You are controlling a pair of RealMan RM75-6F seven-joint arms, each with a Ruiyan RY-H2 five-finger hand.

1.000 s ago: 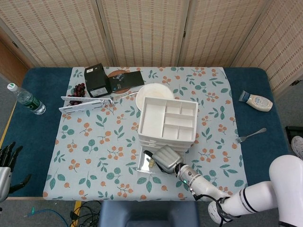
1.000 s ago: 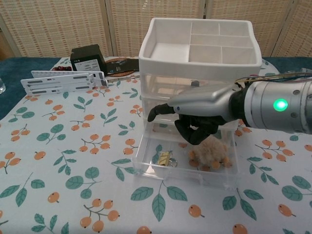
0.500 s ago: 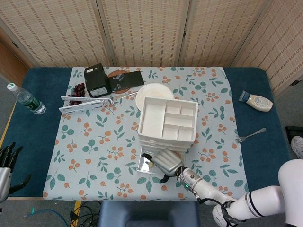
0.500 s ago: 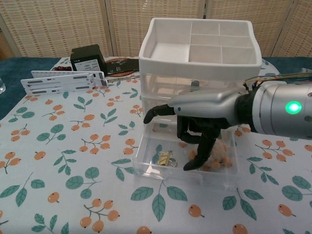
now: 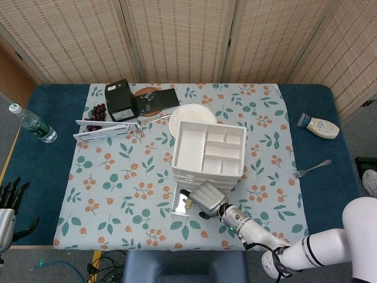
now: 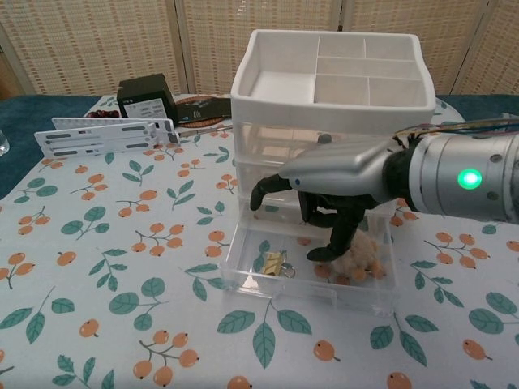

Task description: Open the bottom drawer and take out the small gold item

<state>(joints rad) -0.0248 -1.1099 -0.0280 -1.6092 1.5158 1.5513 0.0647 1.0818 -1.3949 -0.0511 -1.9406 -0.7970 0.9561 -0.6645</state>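
The white drawer unit (image 6: 328, 109) stands mid-table with its clear bottom drawer (image 6: 243, 271) pulled open. Inside at the left lies the small gold item (image 6: 276, 262), also visible as the gold item (image 5: 188, 204) in the head view. A fuzzy beige lump (image 6: 363, 258) lies at the drawer's right. My right hand (image 6: 336, 190) hovers over the drawer, holding nothing; its dark fingers (image 6: 336, 239) point down into the drawer's middle, just right of the gold item. From above, the right hand (image 5: 207, 198) covers most of the drawer. My left hand (image 5: 10, 196) hangs off the table's left edge, fingers spread.
A black box (image 5: 121, 99), a dark card (image 5: 158, 99) and a white flat rack (image 5: 108, 128) lie at the back left. A white bowl (image 5: 187, 112) sits behind the unit. A water bottle (image 5: 32, 124) lies far left; a sauce bottle (image 5: 318, 125) and fork (image 5: 312, 168) lie right.
My right hand's fingers uncurled and reached down into the drawer. The fingers then curled partly back up. The gold item has not moved.
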